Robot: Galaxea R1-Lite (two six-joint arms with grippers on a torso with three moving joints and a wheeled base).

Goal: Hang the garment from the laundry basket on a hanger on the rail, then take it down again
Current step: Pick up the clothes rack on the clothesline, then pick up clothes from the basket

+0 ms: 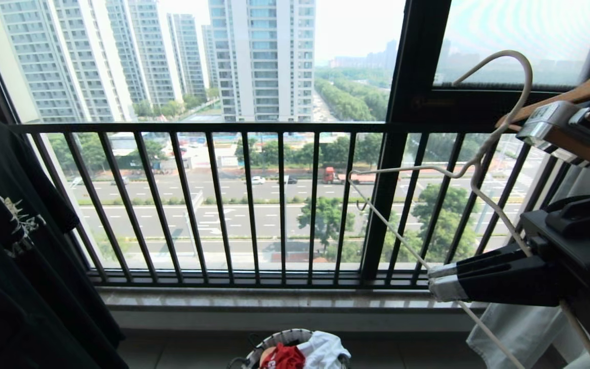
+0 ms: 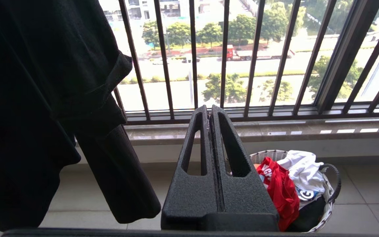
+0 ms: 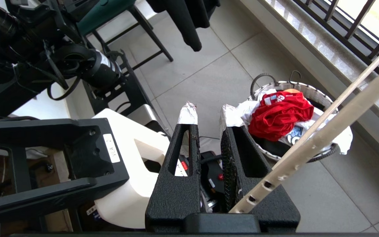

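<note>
Below the window, laundry basket [image 3: 321,95] holding red garment [image 3: 280,115], left tool [image 2: 209,112] closed, right tool [image 1: 441,282] clamping white hanger [image 1: 413,171].

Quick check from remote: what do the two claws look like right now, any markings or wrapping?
Both are black, rough-textured wedge fingers with long triangular cut-outs. The right claw has pale crinkled tape wrapped round its fingertips; the left claw has bare tips, no tape. No markings show on either.

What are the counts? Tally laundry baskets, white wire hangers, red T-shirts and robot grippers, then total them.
laundry basket: 1
white wire hanger: 1
red T-shirt: 1
Grippers: 2, the left gripper and the right gripper
Total: 5
</note>
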